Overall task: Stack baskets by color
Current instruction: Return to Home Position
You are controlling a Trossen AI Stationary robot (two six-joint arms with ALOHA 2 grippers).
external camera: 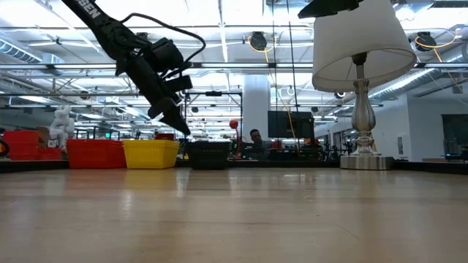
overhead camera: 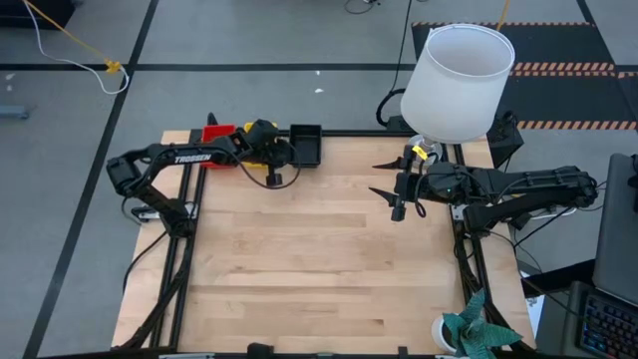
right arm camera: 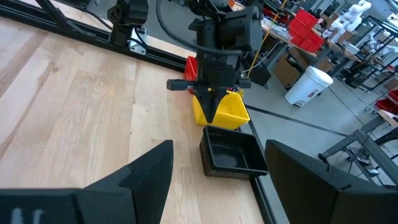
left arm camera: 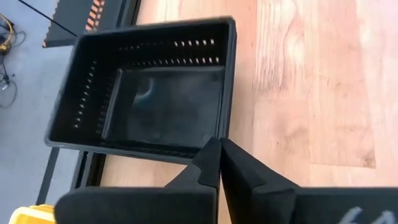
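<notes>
Three colours of basket sit in a row along the far edge of the desk (overhead camera: 319,269), but nearest me a small green plant (overhead camera: 480,331) in a white pot stands at the five o'clock corner, with bare wood running on from there. Out toward two o'clock the right arm (overhead camera: 518,187) reaches in from the side, and the right jaws hang spread wide above the wood, fingers (right arm camera: 149,171) well apart, holding nothing. Farther back, near eleven o'clock, the left arm (overhead camera: 179,158) stretches along the far edge. The left jaws are pinched fully together, empty, pointing down just above the spot where yellow meets black. Under them runs the row: the red basket (external camera: 95,153) at eleven o'clock, the yellow basket (external camera: 151,153) just beside it, the black basket (external camera: 208,154) next, close on twelve. How many are nested in each colour I cannot tell. A tall lamp (overhead camera: 459,80) with a white shade stands at the one o'clock corner. Beyond the desk, out in the room, a person's head (external camera: 256,136) shows just past the black basket.
</notes>
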